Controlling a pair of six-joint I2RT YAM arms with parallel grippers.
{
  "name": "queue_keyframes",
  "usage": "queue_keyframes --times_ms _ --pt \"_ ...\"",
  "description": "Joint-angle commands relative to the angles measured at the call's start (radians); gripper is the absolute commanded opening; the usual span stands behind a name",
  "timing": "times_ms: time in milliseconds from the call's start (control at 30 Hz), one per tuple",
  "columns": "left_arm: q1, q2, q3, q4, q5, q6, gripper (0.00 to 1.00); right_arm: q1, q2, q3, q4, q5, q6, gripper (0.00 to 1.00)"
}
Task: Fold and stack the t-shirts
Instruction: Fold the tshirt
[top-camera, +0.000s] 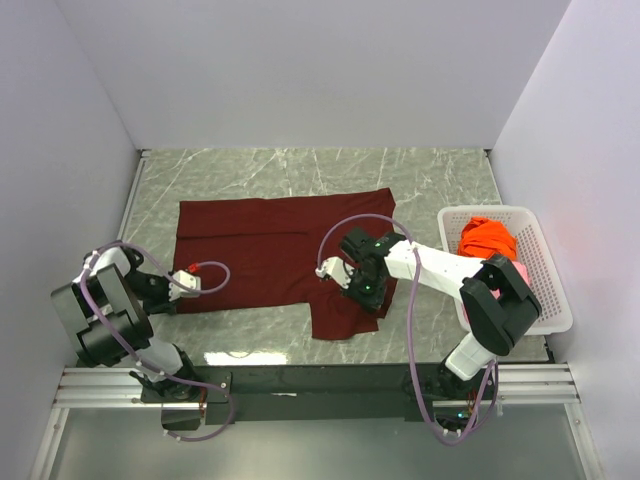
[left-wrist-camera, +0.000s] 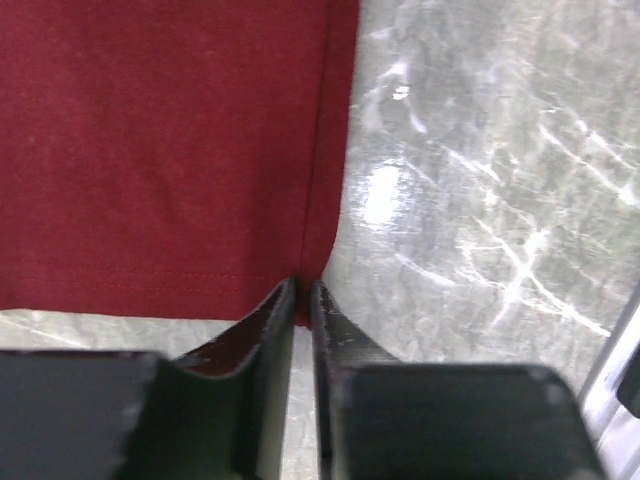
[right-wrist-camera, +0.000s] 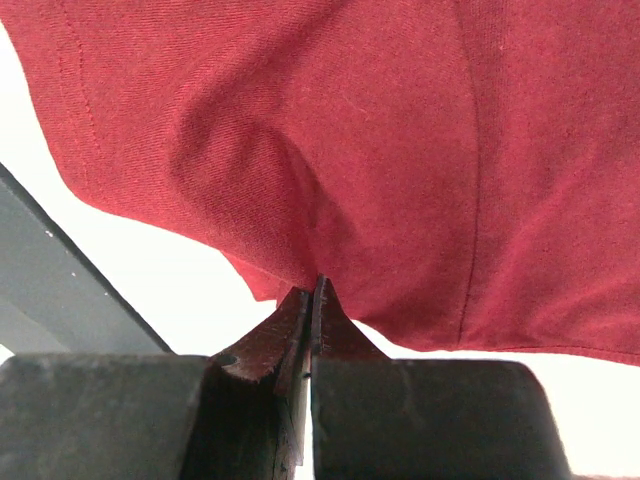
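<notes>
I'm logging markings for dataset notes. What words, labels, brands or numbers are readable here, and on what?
None: no readable text in any view. The maroon t-shirt, the orange t-shirt, the white basket and the marble table all show plain surfaces, with no print, tag or number visible.

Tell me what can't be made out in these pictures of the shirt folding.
Top view: the right arm covers part of the basket; the orange t-shirt shows there, but only a sliver of pink cloth.
Top view: the right gripper hides where it pinches the maroon t-shirt.
Left wrist view: the left gripper holds one corner; the top and left edges cut off the rest.
Right wrist view: everything behind the cloth is washed out white.
</notes>
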Motion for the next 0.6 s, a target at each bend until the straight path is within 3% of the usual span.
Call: queue_keyframes --times_ms 0,133,567 --pt "-0.001 0.029 -0.035 0.02 -0.028 -0.002 0.16 -0.014 -0.033 0.0 -0.028 -0.026 -0.006 0.0" --pt "-0.001 0.026 0.045 -0.048 -0.001 -0.013 0.01 -0.031 -0.065 0.027 -0.057 -0.027 -0.03 0.0" --pt "-0.004 0.041 0.211 -0.171 0.113 -0.046 0.01 -0.118 -0.068 0.174 -0.192 0.014 -0.148 0.0"
